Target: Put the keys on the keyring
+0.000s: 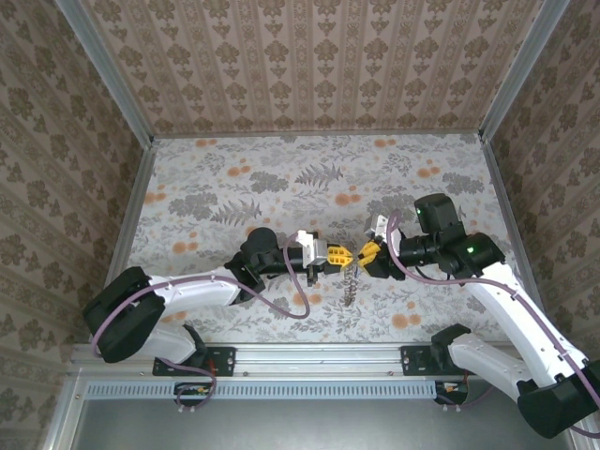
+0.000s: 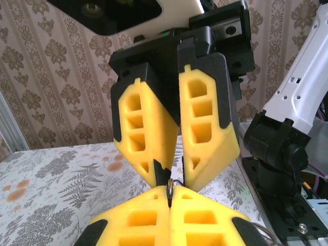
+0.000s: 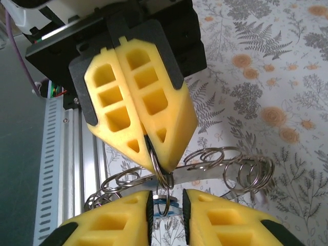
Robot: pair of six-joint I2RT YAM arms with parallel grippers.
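Currently the keys [image 1: 352, 284] are pinched mid-table between closed fingers of the left gripper [image 1: 343, 255], with the right gripper [image 1: 358, 254] part open around them; they could be jerked loose by uneven pulling.

The light falls evenly from above, bright and soft, so the arms [image 1: 187, 292] lay only faint, blurred shadows on the table [image 1: 281, 169], and nothing is burnt out. Up close, the yellow fingers [image 2: 160, 118] look crisp. The wallpaper [image 2: 51, 77] behind goes slightly soft, and the metal rings [image 3: 249, 171] carry small white glints.
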